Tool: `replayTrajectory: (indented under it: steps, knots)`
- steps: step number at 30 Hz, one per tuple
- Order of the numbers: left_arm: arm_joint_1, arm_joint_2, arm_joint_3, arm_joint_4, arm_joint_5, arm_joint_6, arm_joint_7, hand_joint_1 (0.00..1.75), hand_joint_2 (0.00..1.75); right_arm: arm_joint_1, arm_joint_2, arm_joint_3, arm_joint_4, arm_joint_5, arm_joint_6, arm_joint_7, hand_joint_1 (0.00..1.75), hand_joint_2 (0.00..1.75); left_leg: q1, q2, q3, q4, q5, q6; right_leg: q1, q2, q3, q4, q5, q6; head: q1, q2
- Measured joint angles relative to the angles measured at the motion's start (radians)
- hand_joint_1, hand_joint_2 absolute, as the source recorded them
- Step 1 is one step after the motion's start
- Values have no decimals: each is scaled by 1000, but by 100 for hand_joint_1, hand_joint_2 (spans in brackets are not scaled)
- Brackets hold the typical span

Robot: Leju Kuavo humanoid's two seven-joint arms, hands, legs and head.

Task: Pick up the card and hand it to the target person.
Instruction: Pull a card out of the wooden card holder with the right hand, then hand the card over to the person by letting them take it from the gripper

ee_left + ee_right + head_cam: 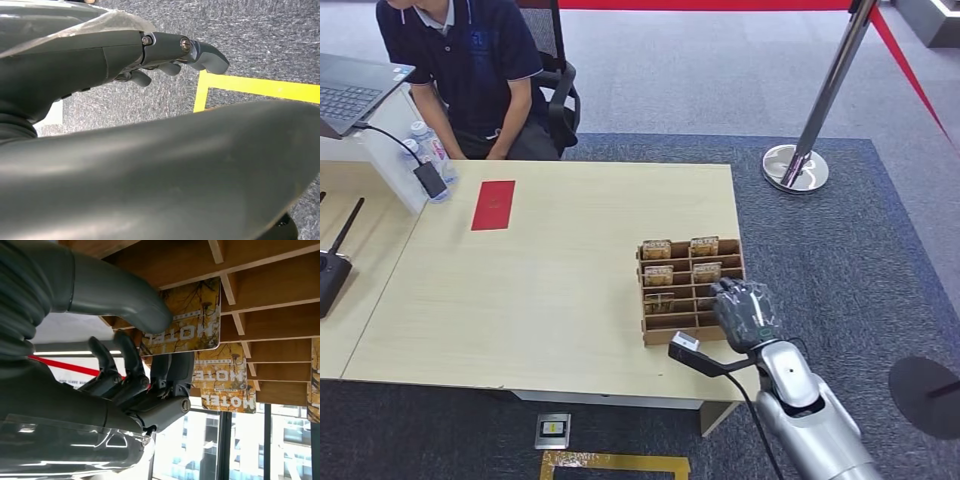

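A wooden card rack (pixel 682 290) stands near the table's right front corner, with yellow hotel cards (pixel 657 249) upright in its slots. My right hand (pixel 746 315) reaches into the rack's near right slots. In the right wrist view this right hand (pixel 124 385) pinches one hotel card (pixel 192 320) between thumb (pixel 151 312) and fingers (pixel 171 372), and the card still sits in its slot. More cards (pixel 220 372) stand behind it. My left hand (pixel 170 55) hangs over the carpet, fingers apart and holding nothing. The person (pixel 471 70) in a dark blue shirt sits at the table's far left.
A red envelope (pixel 493 205) lies flat in front of the person. A laptop (pixel 354 90), water bottles (pixel 433 150) and a black radio (pixel 331 270) crowd the left side. A stanchion (pixel 795 165) with red tape stands beyond the table's right end. Yellow floor tape (pixel 256 87) marks the carpet.
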Motion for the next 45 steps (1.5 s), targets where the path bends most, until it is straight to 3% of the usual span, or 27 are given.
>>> replayTrajectory:
  steps: [12, 20, 30, 34, 37, 40, 45]
  knots:
    - [3, 0, -5, 0, 6, -1, 0, 0, 0, 29, -18, 6, -39, 3, -23, 3, 175, 175, 0, 0, 0, 0, 0, 0, 0, 0, 0, 0, 0, 0, 0, 0]
    - [6, 0, -4, 0, 14, 2, 0, 0, 0, 116, -44, 1, -202, 10, -71, 9, 175, 175, 0, 0, -1, 0, -1, 0, 0, 0, -1, 0, 0, 0, 0, 0]
    - [8, -2, -3, 0, 33, 17, 0, 0, 0, 152, -71, -7, -429, -94, -114, -77, 175, 175, 0, 0, -1, 0, -1, 0, 0, 0, -1, 0, 0, 0, 0, 0]
    - [7, -4, -3, 0, 32, 17, -2, 0, 0, 89, -70, 3, -452, -145, -124, -117, 175, 175, 0, 0, -1, 0, -1, 0, 0, 0, 0, 0, 0, 0, 0, 0]
    - [3, -7, -3, 2, 22, 14, -5, 0, 0, -29, -43, 38, -413, -187, -125, -141, 175, 175, 0, 1, -1, 0, 0, 0, 0, 0, 0, 1, 0, 0, 0, 0]
    - [-3, -10, -4, 5, 12, 9, -10, 0, 0, -153, 12, 92, -344, -208, -126, -140, 175, 175, 0, 1, 0, 0, 1, 0, 0, 0, 0, 2, 0, -1, 0, 0]
    - [-10, -16, -6, 7, 3, 2, -15, 0, 0, -331, 152, 184, -206, -212, -84, -109, 175, 175, 1, 1, -1, 0, 2, -1, 0, 0, -2, 3, 0, -2, 0, 0]
